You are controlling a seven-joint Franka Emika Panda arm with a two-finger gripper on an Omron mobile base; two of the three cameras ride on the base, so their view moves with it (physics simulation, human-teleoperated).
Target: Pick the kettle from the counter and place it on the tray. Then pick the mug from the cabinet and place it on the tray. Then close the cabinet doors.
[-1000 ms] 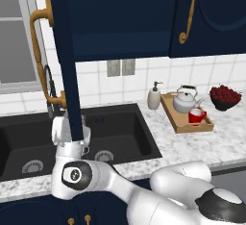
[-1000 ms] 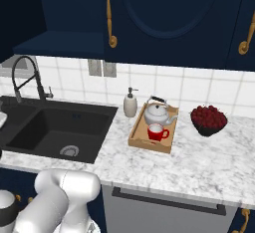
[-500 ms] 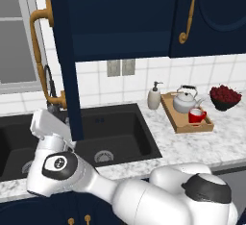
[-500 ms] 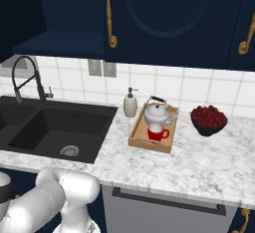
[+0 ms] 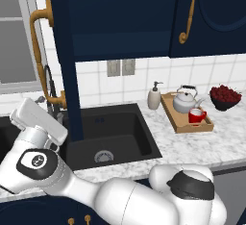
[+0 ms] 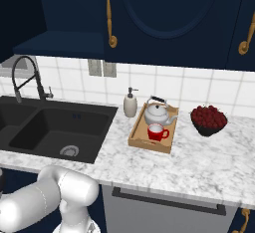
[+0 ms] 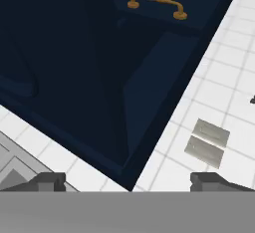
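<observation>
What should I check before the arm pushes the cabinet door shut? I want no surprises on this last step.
1. Kettle on tray: ok.
2. Mug on tray, in front of kettle: ok.
3. Right cabinet door closed: ok.
4. Left door closed: not ok, it stands swung out over the sink.
5. Gripper free to push: ok, the jaws stand wide apart with nothing between them, facing the cabinet.
6. Gripper touching the door: cannot tell.
</observation>
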